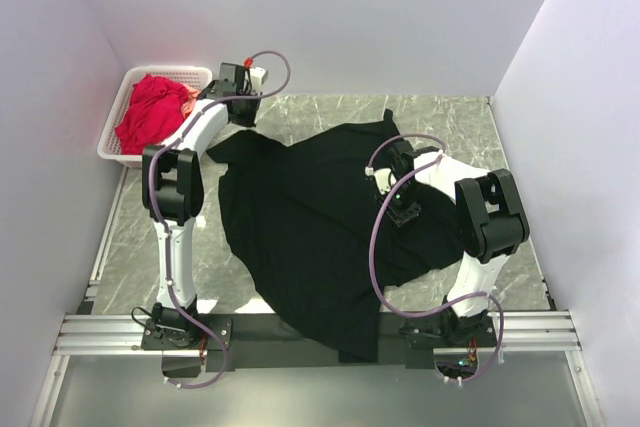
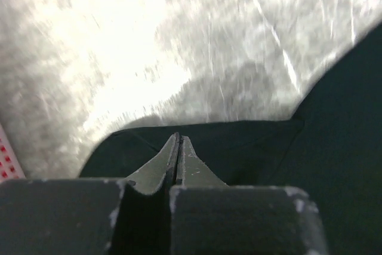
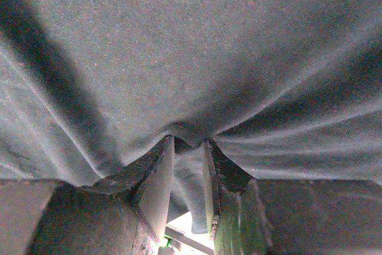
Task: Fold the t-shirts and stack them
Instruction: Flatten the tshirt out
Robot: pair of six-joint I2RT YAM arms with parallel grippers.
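Observation:
The large black t-shirt (image 1: 300, 217) lies spread across the table, with its near part hanging over the front edge. My left gripper (image 1: 240, 115) is at the shirt's far-left corner. In the left wrist view its jaws (image 2: 178, 138) are pressed together over the black cloth (image 2: 250, 147). My right gripper (image 1: 385, 169) is at the shirt's right part. In the right wrist view it (image 3: 188, 141) is part open over a bunched fold of the black cloth (image 3: 191, 40), which fills the view. A crimson red t-shirt (image 1: 150, 112) lies crumpled in the basket.
The white lattice basket (image 1: 112, 155) stands at the far left by the left wall; its edge shows in the left wrist view (image 2: 6, 162). The grey marble table top (image 1: 330, 112) shows bare behind the shirt. White walls enclose three sides.

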